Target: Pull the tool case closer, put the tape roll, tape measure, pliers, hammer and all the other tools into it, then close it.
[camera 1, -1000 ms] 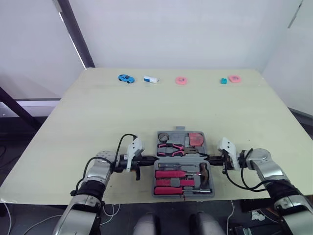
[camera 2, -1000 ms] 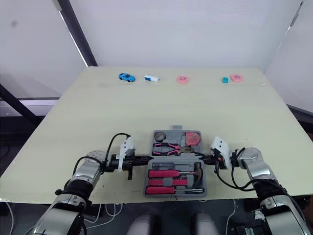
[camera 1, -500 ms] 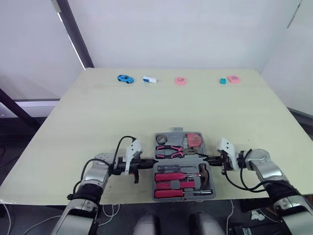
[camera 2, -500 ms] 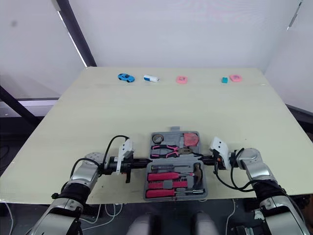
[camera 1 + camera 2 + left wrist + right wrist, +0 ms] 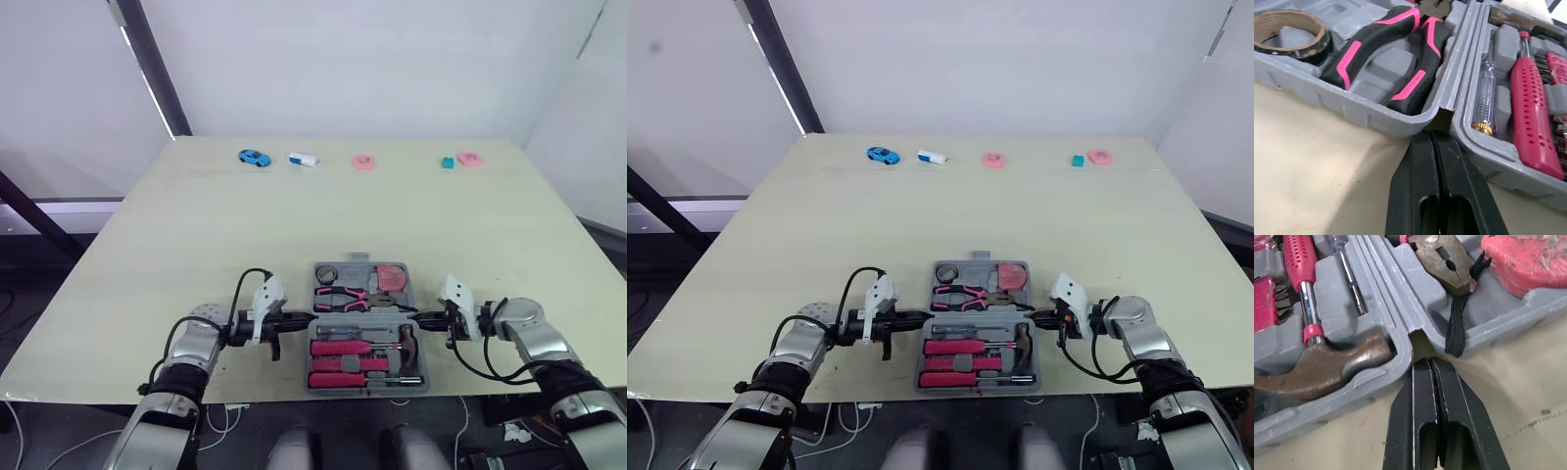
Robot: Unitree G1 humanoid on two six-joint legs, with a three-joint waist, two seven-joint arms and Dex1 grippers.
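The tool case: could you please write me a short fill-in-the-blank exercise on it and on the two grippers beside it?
1. The tool case lies ____ at the near edge of the table.
2. The left gripper and the right gripper, one at each end of the case's hinge, both have their fingers ____.
3. Beside the tape roll, in the same half of the case, lie the pink-and-black ____.

Missing words: open; shut; pliers.
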